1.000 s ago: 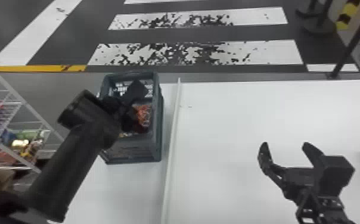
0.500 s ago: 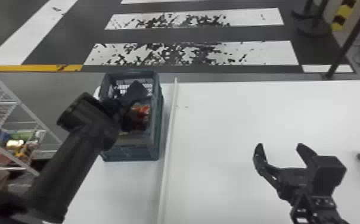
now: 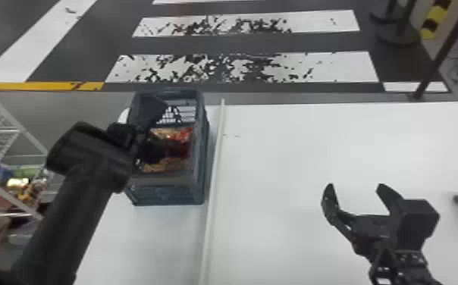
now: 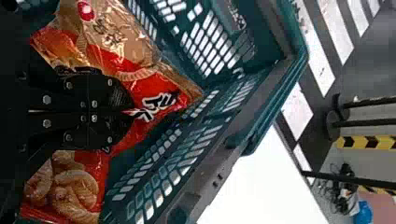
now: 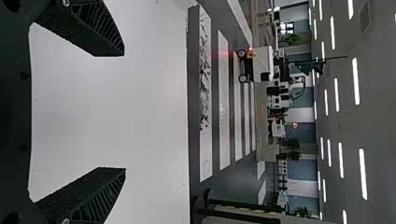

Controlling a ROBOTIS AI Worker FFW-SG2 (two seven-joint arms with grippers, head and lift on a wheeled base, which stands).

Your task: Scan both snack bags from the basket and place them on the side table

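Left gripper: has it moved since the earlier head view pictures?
Yes. In the head view, the left gripper and its arm have shifted toward the robot's left, judged against the basket.

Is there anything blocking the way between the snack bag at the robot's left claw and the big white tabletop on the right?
Yes: the right wall of the basket, with a pale strip just beyond it, lies between the snack bag and that tabletop. The bag probably needs lifting over both.
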